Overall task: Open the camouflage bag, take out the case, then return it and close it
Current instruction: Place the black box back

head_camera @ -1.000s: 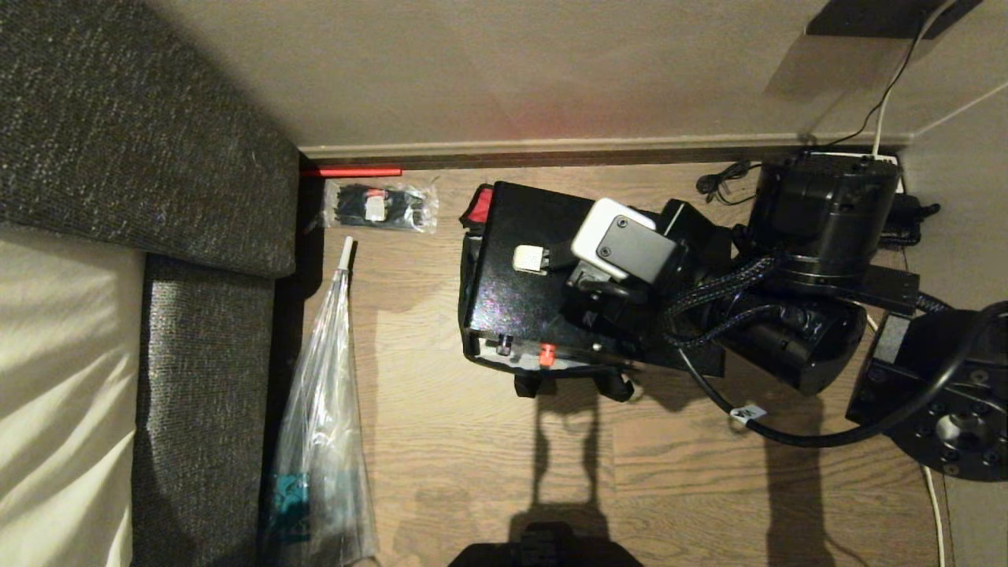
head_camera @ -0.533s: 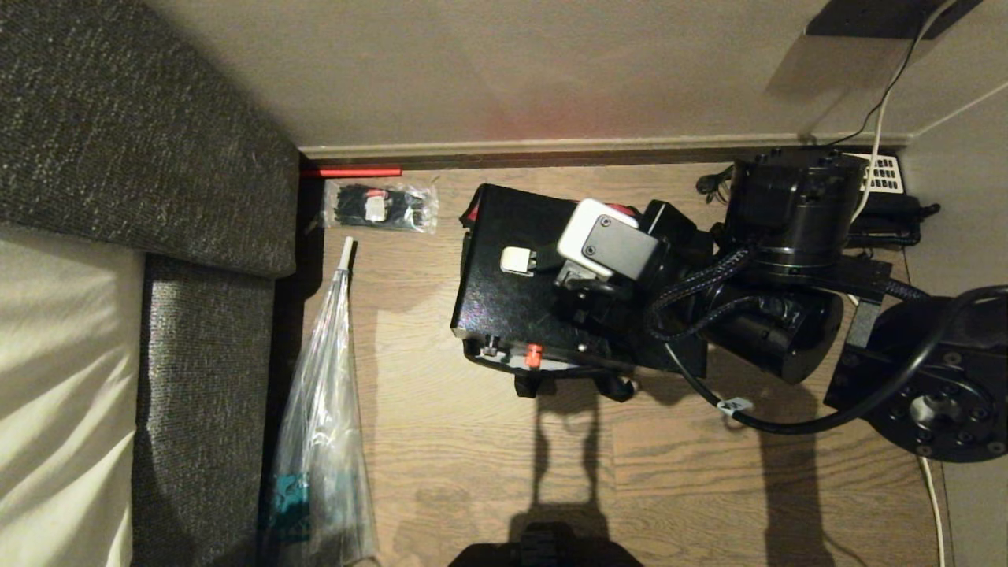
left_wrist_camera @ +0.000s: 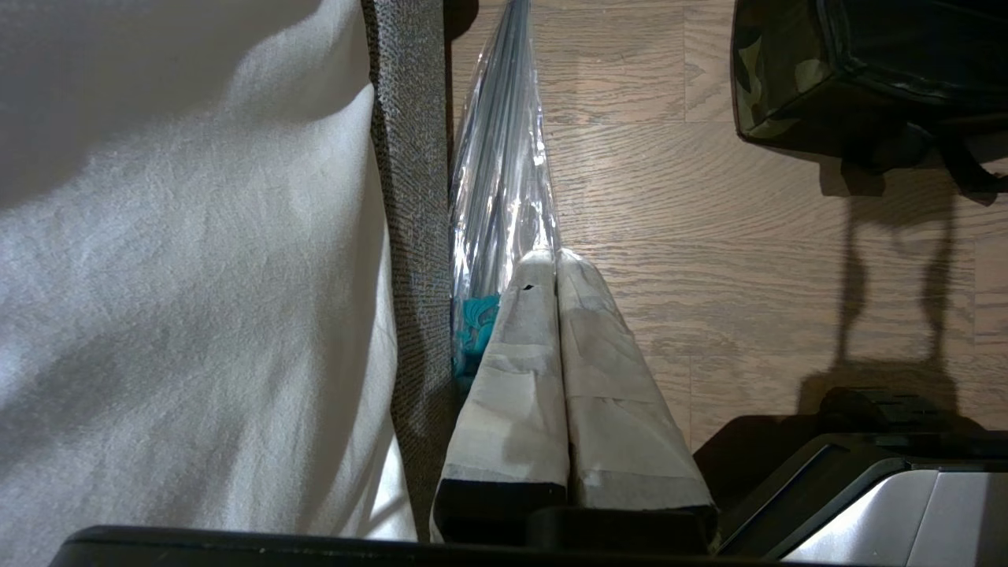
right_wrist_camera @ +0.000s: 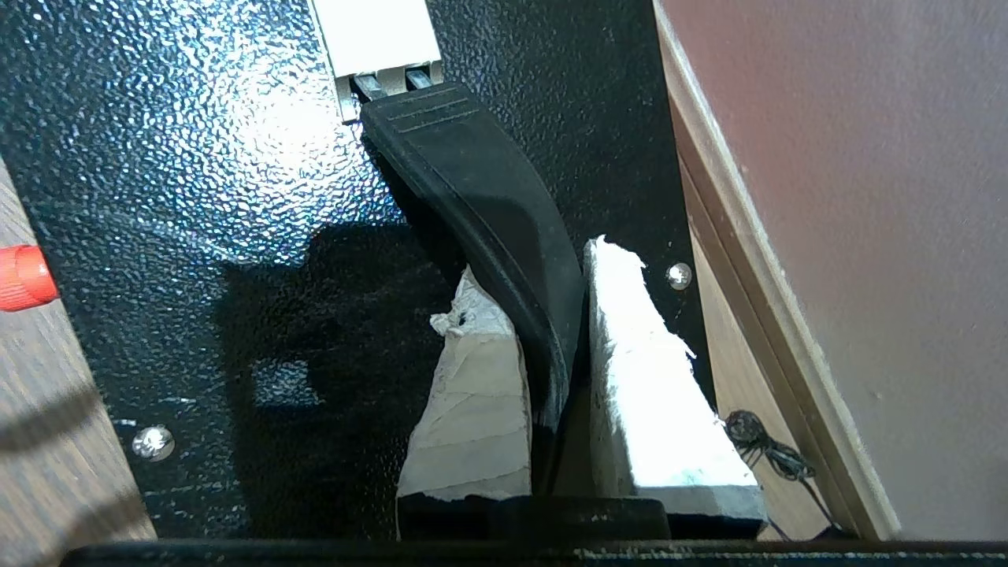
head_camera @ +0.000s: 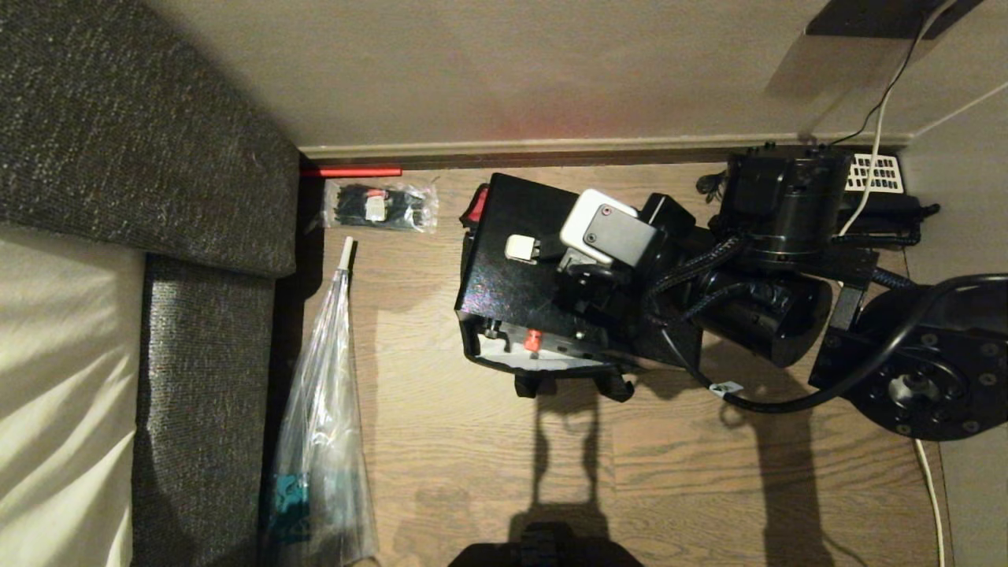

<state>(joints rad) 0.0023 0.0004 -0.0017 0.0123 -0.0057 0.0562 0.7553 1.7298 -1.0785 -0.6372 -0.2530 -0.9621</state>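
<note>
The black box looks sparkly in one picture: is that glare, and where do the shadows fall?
Right wrist view: light glints off the box's pebbled top, with a dark shadow beside its handle. Head view: long shadows stretch across the wooden floor toward the camera.

The right arm reaches leftward from the right side, its claw (right_wrist_camera: pixel 551 346) clamped on something thin. The left claw (left_wrist_camera: pixel 555 264) hangs with fingers pressed together.

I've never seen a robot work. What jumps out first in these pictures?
The speckled black case, held over the wooden floor near the wall by its handle, which the right gripper pinches. Beneath it peeks the camouflage bag. At the left, a clear plastic umbrella lies beside a grey sofa.
</note>
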